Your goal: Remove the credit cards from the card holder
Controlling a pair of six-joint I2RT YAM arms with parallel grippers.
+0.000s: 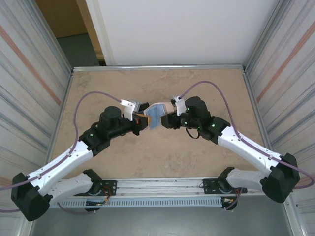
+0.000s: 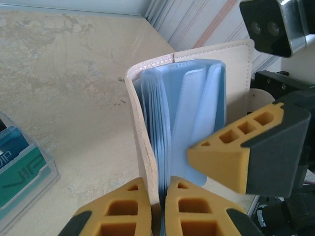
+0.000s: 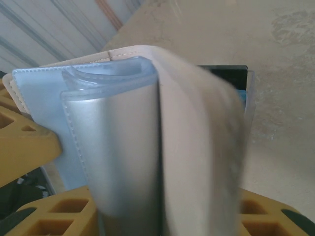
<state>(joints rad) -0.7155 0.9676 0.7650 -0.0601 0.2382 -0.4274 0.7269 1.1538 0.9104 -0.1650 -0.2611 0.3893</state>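
Note:
The tan card holder (image 1: 156,116) hangs open above the table's middle, held between both arms. My left gripper (image 1: 143,120) is shut on one tan cover and the bundle of light-blue sleeves (image 2: 160,196). My right gripper (image 1: 168,120) grips the other side: one of its yellow fingers (image 2: 231,157) presses on a blue sleeve, and the opposite cover (image 3: 202,128), blurred, fills the gap between its jaws (image 3: 167,214). The sleeves (image 2: 197,98) I can see look empty. Teal credit cards (image 2: 12,164) lie on the table below.
A clear plastic box (image 2: 34,172) holds the teal cards at the lower left of the left wrist view. Its edge (image 3: 249,98) and a dark card (image 3: 221,70) peek out behind the holder. Corrugated walls (image 1: 29,73) flank the table (image 1: 157,162).

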